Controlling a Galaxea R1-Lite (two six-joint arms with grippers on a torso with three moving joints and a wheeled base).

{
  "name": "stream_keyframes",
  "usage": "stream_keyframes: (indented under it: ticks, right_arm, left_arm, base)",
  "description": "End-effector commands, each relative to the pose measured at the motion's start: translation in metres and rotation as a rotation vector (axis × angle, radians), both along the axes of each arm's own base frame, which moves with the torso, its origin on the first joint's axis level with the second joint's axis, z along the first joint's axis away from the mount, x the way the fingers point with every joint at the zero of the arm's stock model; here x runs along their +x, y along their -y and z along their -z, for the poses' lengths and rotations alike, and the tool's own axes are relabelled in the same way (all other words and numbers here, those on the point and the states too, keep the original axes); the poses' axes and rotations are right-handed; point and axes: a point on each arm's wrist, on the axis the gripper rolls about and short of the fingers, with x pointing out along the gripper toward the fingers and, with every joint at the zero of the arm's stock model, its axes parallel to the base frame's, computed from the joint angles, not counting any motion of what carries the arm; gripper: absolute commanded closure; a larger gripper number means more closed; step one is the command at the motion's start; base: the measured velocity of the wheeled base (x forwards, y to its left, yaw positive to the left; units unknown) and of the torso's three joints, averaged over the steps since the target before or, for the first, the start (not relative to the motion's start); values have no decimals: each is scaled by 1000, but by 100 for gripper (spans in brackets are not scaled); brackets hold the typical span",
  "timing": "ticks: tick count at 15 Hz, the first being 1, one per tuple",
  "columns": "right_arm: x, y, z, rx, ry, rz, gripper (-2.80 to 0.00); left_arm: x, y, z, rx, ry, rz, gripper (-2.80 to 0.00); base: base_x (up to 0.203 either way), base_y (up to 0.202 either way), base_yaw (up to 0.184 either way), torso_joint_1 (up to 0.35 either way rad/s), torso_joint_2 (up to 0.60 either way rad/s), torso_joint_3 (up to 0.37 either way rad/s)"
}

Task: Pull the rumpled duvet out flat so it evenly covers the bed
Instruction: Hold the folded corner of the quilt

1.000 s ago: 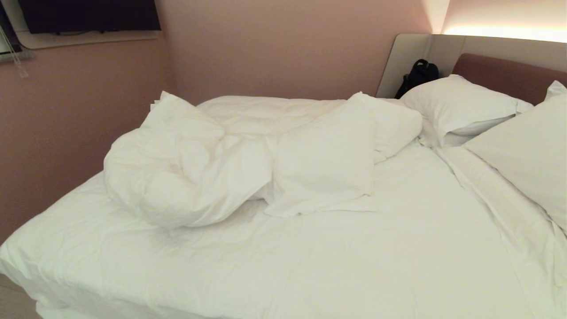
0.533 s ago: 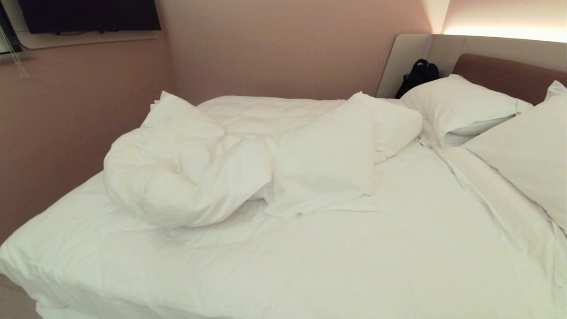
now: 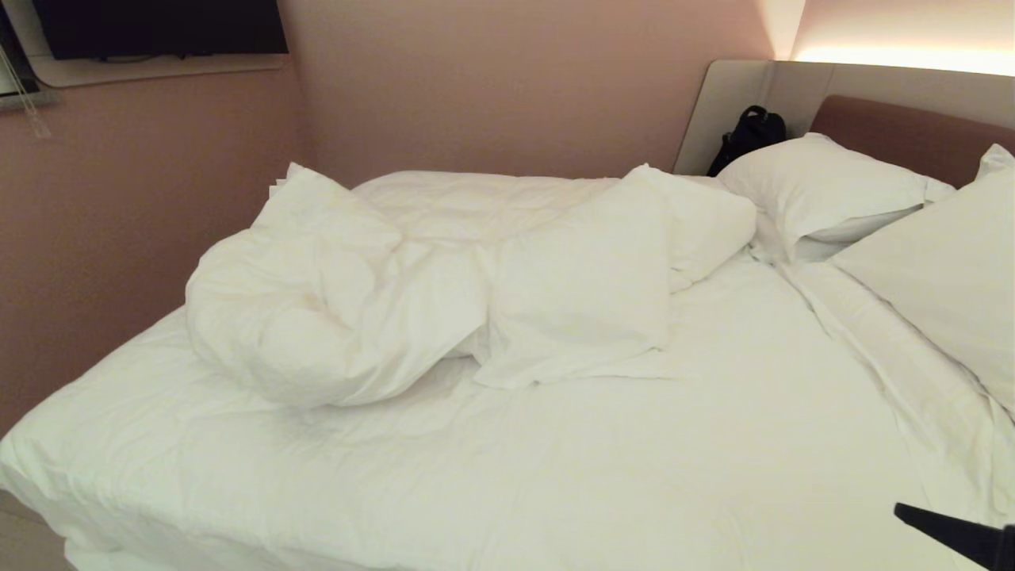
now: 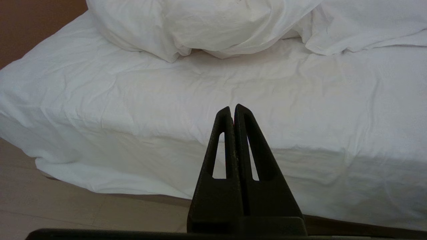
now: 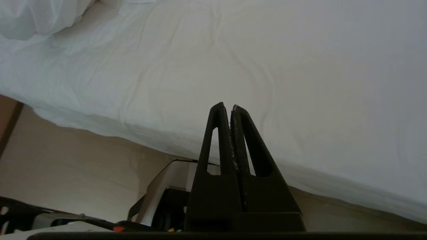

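Note:
The duvet [image 3: 357, 301] lies bunched in a puffy white heap on the far left half of the bed [image 3: 555, 468], with one flap folded over toward the middle. Bare white sheet covers the near half. My right gripper [image 3: 900, 509] pokes its dark tip into the head view's lower right corner, over the near edge of the mattress. In the right wrist view this gripper [image 5: 227, 107] is shut and empty above the sheet. My left gripper [image 4: 232, 108] is also shut and empty. It hangs before the bed's near side, well short of the duvet [image 4: 206, 26].
Two white pillows [image 3: 825, 194] [image 3: 944, 277] lean on the brown headboard [image 3: 912, 131] at the right. A black bag [image 3: 749, 135] sits behind them. Pink walls close in the bed's far and left sides. Beige floor [image 4: 66, 206] runs along the near side.
The right gripper's tip has come into the head view at the lower right corner. The duvet, pillows and left gripper have not moved.

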Motion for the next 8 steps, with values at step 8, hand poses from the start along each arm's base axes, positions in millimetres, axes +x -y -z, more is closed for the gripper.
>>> stream_keyframes:
  ticks: [8]
  right_arm:
    - [133,-24,14,68,-19,-130,0]
  left_arm:
    - [0,0,0,-1,0,0,0]
  base:
    - [0,0,0,0,0,0]
